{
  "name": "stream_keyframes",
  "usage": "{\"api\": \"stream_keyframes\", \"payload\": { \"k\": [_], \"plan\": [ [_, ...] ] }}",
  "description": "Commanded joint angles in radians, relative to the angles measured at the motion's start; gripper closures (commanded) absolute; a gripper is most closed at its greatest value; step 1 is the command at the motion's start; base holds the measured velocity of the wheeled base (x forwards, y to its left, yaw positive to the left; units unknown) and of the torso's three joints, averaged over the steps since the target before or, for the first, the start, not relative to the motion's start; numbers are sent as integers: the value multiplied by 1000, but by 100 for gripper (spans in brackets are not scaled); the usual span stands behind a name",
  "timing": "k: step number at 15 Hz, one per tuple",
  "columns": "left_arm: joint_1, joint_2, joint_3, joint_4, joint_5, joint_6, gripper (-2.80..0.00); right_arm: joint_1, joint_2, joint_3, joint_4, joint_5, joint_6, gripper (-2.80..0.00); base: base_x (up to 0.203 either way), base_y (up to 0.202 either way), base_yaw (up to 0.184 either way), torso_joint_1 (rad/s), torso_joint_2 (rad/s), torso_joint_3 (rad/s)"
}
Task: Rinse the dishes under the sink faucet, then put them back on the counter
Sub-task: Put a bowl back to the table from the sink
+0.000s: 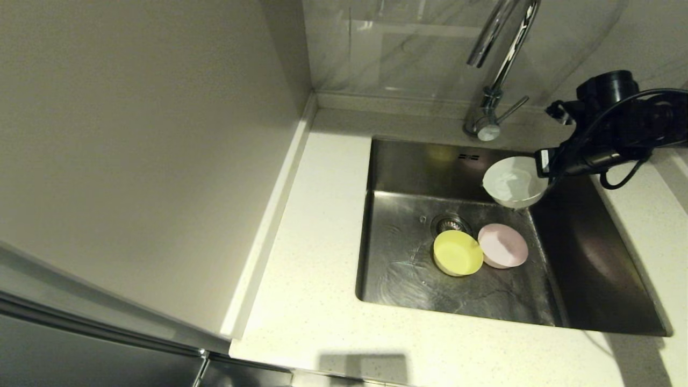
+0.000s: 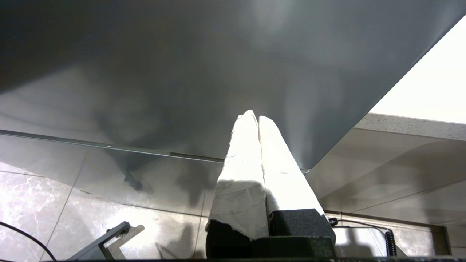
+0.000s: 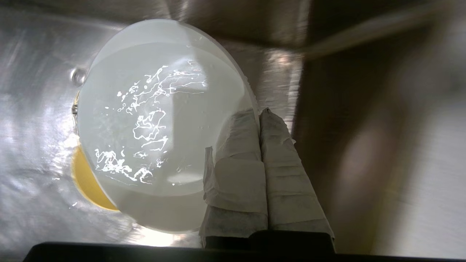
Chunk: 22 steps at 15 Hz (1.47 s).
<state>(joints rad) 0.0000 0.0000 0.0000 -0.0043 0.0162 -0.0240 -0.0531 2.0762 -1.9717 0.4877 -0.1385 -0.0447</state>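
A white bowl [image 1: 513, 181] [image 3: 156, 127] with water in it hangs over the steel sink [image 1: 408, 166], below and in front of the chrome faucet [image 1: 497, 59]. My right gripper [image 1: 540, 174] [image 3: 259, 112] is shut on its rim, one taped finger inside the bowl and one outside. On the sink floor beside the drain [image 1: 449, 221] lie a yellow bowl [image 1: 457, 252] and a pale pink bowl [image 1: 502, 245], touching each other. A yellow edge [image 3: 85, 182] shows under the white bowl. My left gripper [image 2: 256, 118] is shut on nothing, parked low beside the cabinet.
The cream counter [image 1: 317, 226] runs left of and in front of the sink, with a narrow strip [image 1: 658, 215] on the right. A tall grey panel [image 1: 145, 150] walls the left side. The faucet's lever [image 1: 513, 107] sticks out toward the right arm.
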Motion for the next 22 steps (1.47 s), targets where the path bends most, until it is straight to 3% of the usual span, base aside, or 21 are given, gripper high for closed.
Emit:
{"api": "stream_keyframes", "payload": {
  "k": [1, 6, 14, 22],
  "plan": [
    [0, -2, 0, 0, 1, -1, 0, -31, -88, 22, 3, 7, -21, 0, 0, 0, 0, 0, 0, 0],
    [0, -2, 0, 0, 1, -1, 0, -84, -232, 67, 5, 36, -115, 0, 0, 0, 0, 0, 0, 0],
    [0, -2, 0, 0, 1, -1, 0, -102, -375, 83, 1, 37, -285, 0, 0, 0, 0, 0, 0, 0],
    [0, -2, 0, 0, 1, -1, 0, -148, -429, 103, -19, 72, -353, 0, 0, 0, 0, 0, 0, 0]
  ]
}}
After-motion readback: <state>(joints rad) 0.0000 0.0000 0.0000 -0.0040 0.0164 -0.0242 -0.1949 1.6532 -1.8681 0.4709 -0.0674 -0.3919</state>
